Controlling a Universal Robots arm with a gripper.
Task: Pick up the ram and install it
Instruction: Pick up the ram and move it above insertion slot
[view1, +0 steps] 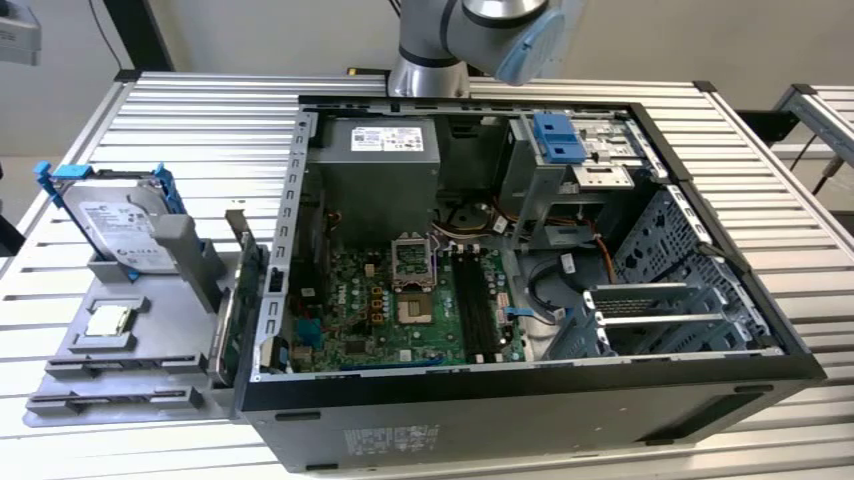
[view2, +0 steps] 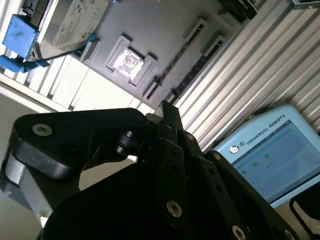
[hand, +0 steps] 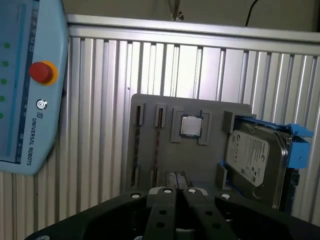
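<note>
In both wrist views my gripper (hand: 176, 186) (view2: 167, 111) hangs well above the grey parts tray (hand: 210, 165) (view2: 150, 25), touching nothing. Its two black fingers stand apart with nothing between them. The tray has two long narrow slots. In the outer slot a thin bluish strip on edge looks like the ram (view2: 192, 74) (hand: 136, 150). In the exterior view the tray (view1: 80, 345) sits at the left of the open computer case (view1: 534, 420). Inside the case the black memory slots (view1: 470, 300) run beside the processor socket.
A hard drive in a blue bracket (hand: 255, 155) (view1: 120, 225) and a square chip (hand: 191, 126) (view1: 107, 320) sit on the tray. A teach pendant (hand: 25, 85) (view2: 270, 150) lies on the slatted metal table (view1: 174, 120). The arm's joint (view1: 514, 30) hangs over the case's far side.
</note>
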